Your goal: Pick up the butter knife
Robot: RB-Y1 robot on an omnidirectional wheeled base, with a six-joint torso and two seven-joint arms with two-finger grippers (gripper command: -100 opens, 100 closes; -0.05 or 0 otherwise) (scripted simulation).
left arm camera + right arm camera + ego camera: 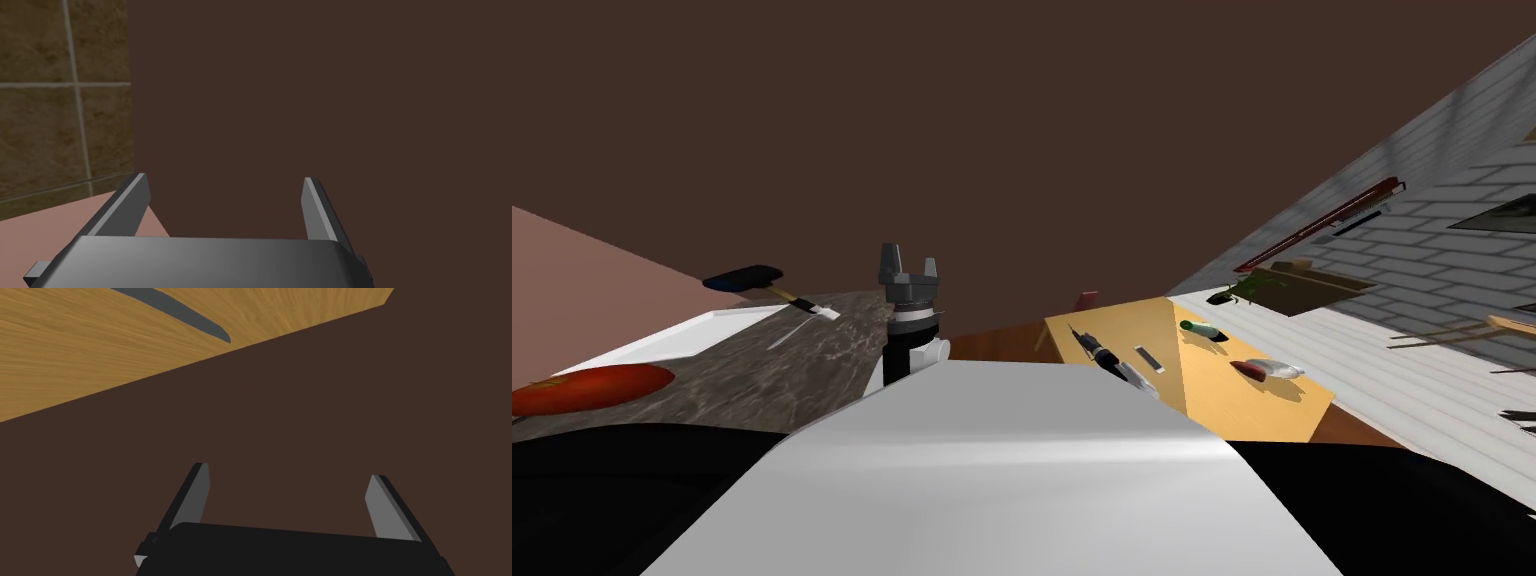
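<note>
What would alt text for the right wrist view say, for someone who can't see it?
The open, empty right gripper hangs over a plain dark brown surface. Beyond it runs the edge of a wooden table, with the tip of a grey blade lying on it.

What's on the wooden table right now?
On the wooden table: a small grey knife, a green-tipped dark item, a red-and-silver item. The table's near edge is covered, so anything there is unseen.
</note>
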